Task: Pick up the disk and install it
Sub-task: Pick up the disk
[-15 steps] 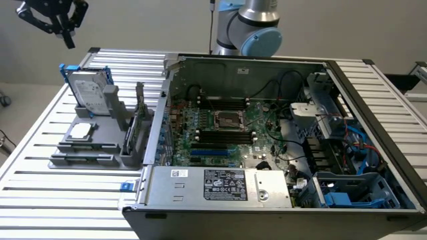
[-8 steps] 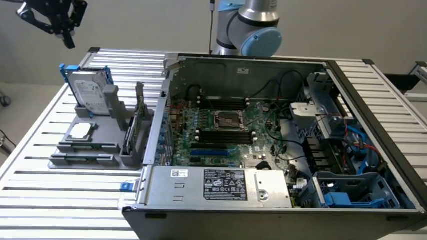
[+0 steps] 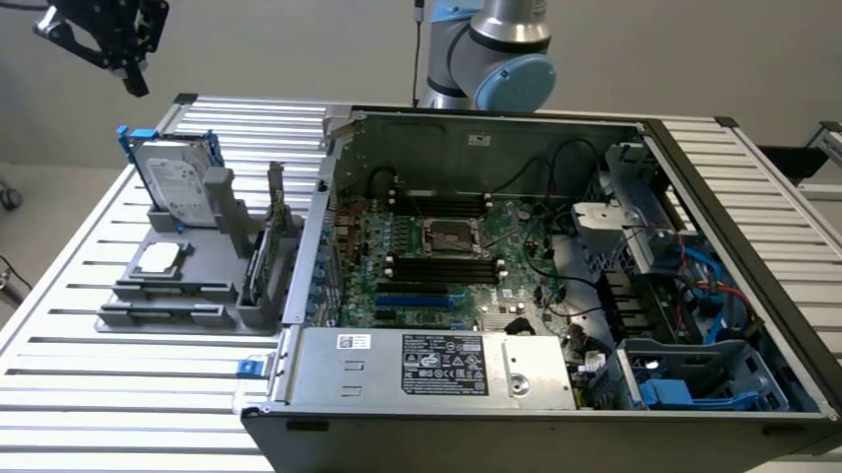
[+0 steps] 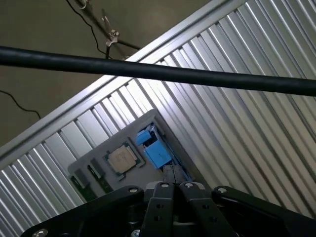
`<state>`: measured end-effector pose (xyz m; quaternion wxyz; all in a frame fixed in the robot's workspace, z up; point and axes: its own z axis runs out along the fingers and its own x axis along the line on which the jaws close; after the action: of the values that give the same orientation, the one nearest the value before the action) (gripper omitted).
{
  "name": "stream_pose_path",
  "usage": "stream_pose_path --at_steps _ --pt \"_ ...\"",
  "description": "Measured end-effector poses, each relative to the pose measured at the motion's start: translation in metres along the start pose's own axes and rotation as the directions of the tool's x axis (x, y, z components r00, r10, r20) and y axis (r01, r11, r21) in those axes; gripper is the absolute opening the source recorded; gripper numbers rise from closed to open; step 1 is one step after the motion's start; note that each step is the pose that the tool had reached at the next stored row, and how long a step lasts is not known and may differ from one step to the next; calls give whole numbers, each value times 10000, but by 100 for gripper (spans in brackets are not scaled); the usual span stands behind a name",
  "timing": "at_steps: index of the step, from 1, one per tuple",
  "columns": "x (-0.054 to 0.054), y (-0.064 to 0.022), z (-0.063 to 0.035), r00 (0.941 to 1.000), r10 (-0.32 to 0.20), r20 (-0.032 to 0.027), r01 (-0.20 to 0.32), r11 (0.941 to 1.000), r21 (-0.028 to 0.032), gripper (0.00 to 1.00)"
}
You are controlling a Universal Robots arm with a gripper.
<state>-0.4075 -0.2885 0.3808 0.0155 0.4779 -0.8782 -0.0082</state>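
The disk (image 3: 177, 182), a silver drive with a white label in a blue carrier, stands tilted in the grey holder (image 3: 184, 296) on the slatted table, at the exterior view's left. My gripper (image 3: 134, 84) hangs high above it with its black fingers shut on nothing. In the wrist view the fingertips meet at the gripper (image 4: 173, 187), and the disk's blue carrier (image 4: 155, 148) shows edge-on well below them.
A silver square chip (image 3: 158, 258) lies flat on the holder and a thin dark card (image 3: 276, 212) stands upright beside it. The open computer case (image 3: 526, 128) takes up the table's middle and right. A black cable (image 4: 158, 71) crosses the wrist view.
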Motion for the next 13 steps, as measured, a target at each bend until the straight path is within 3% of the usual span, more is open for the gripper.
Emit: stream_pose_path --at_steps 6,9,13 --pt "-1 -1 9 9940 -1091 -34 1091 9940 18 11" --pt "0 -1 17 9867 -1626 -51 1626 9867 27 11" --pt "-1 -1 29 9723 -2335 -74 2336 9723 38 11"
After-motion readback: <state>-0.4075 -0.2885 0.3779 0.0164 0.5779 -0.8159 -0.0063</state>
